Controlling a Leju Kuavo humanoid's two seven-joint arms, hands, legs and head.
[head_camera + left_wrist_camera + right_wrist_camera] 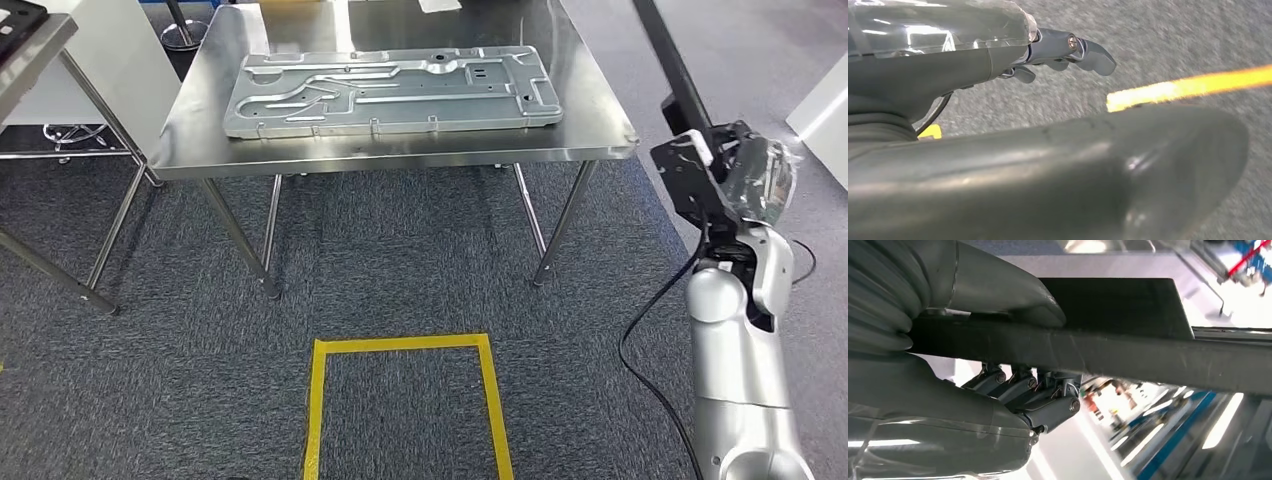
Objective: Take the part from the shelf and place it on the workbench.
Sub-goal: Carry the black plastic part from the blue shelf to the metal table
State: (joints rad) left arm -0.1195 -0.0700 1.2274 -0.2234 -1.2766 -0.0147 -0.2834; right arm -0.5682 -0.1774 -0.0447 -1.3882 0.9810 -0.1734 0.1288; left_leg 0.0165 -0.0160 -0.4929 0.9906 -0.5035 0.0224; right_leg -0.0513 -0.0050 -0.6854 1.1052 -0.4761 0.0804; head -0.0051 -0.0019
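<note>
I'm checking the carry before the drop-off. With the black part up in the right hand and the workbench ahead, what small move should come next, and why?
Probably a step forward toward the workbench. The right hand grips the black part out beyond the bench's right edge, above carpet. A silver panel covers most of the top, so aim for its bare right end.

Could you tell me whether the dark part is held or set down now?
Held: the right hand grips the dark part, thumb and fingers on opposite faces.

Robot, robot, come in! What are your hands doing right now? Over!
Right hand grips the black part. Left hand holds nothing, over carpet. Workbench ahead already carries a big metal plate.
</note>
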